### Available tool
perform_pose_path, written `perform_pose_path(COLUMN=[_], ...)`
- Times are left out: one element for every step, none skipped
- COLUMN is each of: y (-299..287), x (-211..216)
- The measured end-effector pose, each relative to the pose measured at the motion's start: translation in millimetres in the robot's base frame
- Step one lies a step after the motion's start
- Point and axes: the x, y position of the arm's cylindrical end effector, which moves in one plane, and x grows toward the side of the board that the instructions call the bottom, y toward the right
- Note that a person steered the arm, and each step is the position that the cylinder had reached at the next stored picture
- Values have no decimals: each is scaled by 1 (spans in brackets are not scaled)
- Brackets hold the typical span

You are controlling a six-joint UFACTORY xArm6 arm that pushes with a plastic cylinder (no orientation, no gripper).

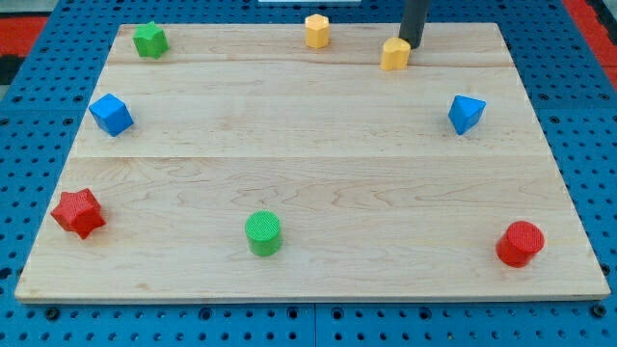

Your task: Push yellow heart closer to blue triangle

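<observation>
My tip point(412, 44) sits at the board's top edge, right of centre, touching the yellow heart point(394, 54) on its upper right side; bare rod, grasping nothing. Blue triangle point(466, 113) lies near the right edge, below and right of the heart, apart from it. Yellow hexagon point(317, 31) stands left of the heart along the top edge. Wooden board point(308, 164) otherwise holds scattered blocks.

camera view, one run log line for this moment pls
my tip: touching yellow heart, at its upper right | blue triangle: apart, toward lower right | push: heart not yet near triangle
</observation>
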Motion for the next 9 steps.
perform_pose_path(y=[20, 16, 5, -7, -33, -45, -32, -11, 9], x=[-4, -36, -51, -26, -23, -5, 33, 38, 36])
